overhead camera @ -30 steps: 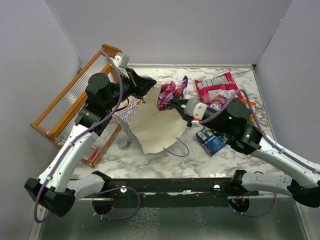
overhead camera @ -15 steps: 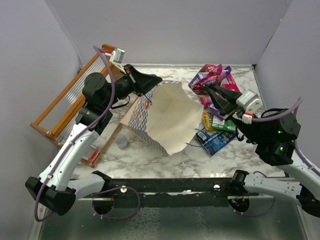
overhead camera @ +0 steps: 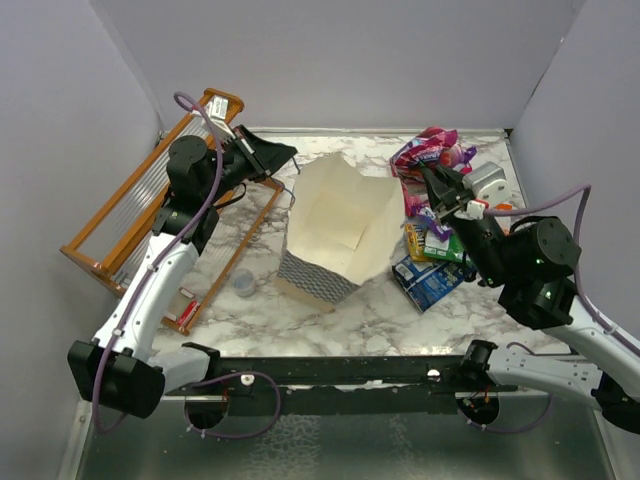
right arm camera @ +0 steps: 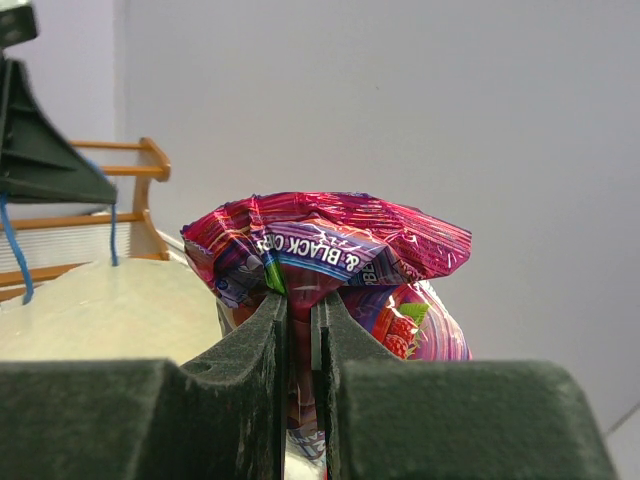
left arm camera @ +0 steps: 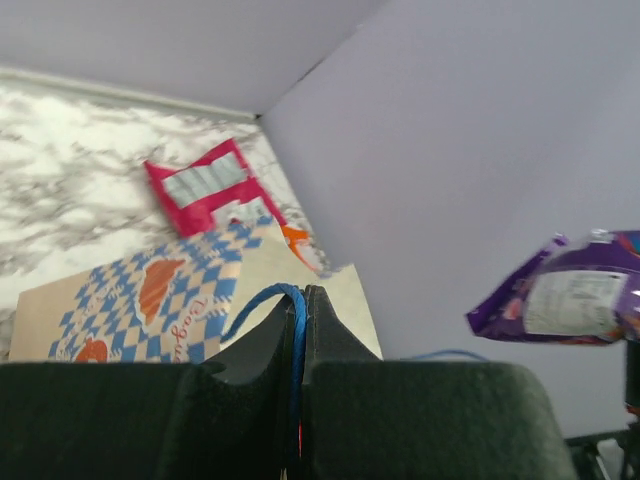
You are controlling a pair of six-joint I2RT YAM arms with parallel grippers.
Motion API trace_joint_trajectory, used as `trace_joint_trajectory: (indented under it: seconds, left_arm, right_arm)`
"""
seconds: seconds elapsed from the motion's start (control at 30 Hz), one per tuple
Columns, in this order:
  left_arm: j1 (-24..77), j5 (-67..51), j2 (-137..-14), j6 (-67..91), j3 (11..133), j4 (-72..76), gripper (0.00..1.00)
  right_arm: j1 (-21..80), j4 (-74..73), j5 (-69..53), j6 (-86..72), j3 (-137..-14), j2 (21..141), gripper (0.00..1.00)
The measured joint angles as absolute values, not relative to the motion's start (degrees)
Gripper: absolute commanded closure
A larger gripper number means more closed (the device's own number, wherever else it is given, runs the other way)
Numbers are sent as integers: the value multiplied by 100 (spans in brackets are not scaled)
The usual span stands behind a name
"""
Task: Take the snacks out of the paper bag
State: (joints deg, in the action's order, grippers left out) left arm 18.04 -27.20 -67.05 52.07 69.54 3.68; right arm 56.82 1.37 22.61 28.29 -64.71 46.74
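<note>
Looking from above, we find the bag (overhead camera: pixel 335 225) upright on the desk (overhead camera: pixel 350 320), its mouth open upward. Its cream inside looks bare as far as this view reaches. The left fingers (overhead camera: pixel 268 155) sit at its far left corner, just beside the rack (overhead camera: pixel 120 215); from here we cannot tell their state. The right fingers (overhead camera: pixel 441 188) are clamped on a purple-pink packet (overhead camera: pixel 432 150), held up clear of the bag and over a heap of snacks: a blue packet (overhead camera: pixel 425 283), a yellow bar (overhead camera: pixel 413 241) and a green wrapper (overhead camera: pixel 447 250). A cup (overhead camera: pixel 243 285) stands near the bag's left side.

On the left wrist, our fingers (left arm camera: pixel 240 400) are pressed together on the blue handle (left arm camera: pixel 290 320), with the checkered bag (left arm camera: pixel 130 300) below and a pink pouch (left arm camera: pixel 205 185) lying beyond it on the desk.

On the right wrist, the fingers (right arm camera: pixel 240 400) pinch the packet (right arm camera: pixel 320 245) by its gathered middle, and it hangs in the air.

We judge the task nearly done: what is left is setting this packet down and checking the bag's hidden bottom. The heap and the right wall crowd that side. Bare desk shows in front of the bag and along the back edge.
</note>
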Motion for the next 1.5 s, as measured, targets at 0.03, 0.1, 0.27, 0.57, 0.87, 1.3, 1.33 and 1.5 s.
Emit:
trace_joint_trajectory:
  seconds: [0.03, 0.1, 0.27, 0.57, 0.87, 1.3, 1.33, 1.5]
  left_arm:
    - [1671, -2722, -6753, 5214, 6864, 322, 100]
    - [1479, -2727, -6855, 5210, 6726, 150, 100]
    - [1356, -2714, -6965, 5030, 6571, -386, 86]
    - [1356, -2390, -6742, 4386, 6799, -1186, 39]
    - [1356, -2086, -6652, 3363, 7854, -1942, 10]
    - [1992, -1074, -6392, 1500, 8941, -2869, 1]
    - [2141, -921, -6353, 1361, 8934, -2899, 1]
    - [2794, 110, -5892, 598, 8705, -2873, 1]
  right_arm:
    - [5682, 154, 2364, 2823, -6471, 4692, 99]
    - [5682, 213, 2646, 2818, -6479, 4775, 99]
    - [5682, 320, 3544, 2814, -6779, 5299, 98]
    - [4814, -5, 3857, 2126, -7476, 6335, 99]
    - [1964, -1118, 1839, 202, -7627, 7450, 99]
    - [410, -1317, 283, -1295, -6425, 8980, 80]
    - [410, -1369, 259, -1306, -6460, 9102, 75]
    - [416, -1494, 222, -1288, -6560, 9242, 36]
